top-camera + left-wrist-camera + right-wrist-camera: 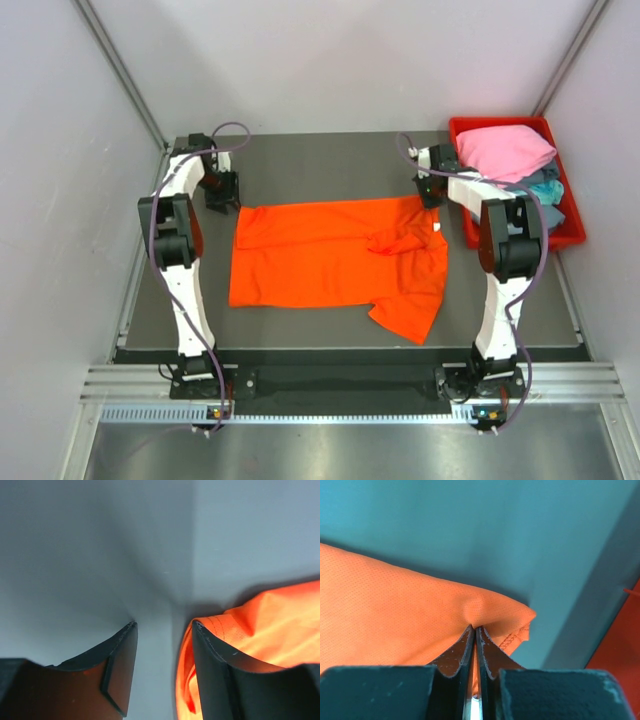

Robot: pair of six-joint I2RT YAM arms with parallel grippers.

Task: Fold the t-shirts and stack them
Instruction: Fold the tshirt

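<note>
A dark grey worktop [330,165] sits between pale walls [330,60], a red rectangular plastic bin [565,238] at its right edge. The bright orange short-sleeved t-shirt [320,255] lies spread mid-worktop, rumpled on the right. The right pincer [473,628] is clamped on its far corner, and the left pincer [164,625] gapes, cloth beside one finger.

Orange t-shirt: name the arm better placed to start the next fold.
Right. The right gripper is shut on a corner of the orange t-shirt, so it could probably lift at once; the left gripper is open, cloth beside one finger.
</note>
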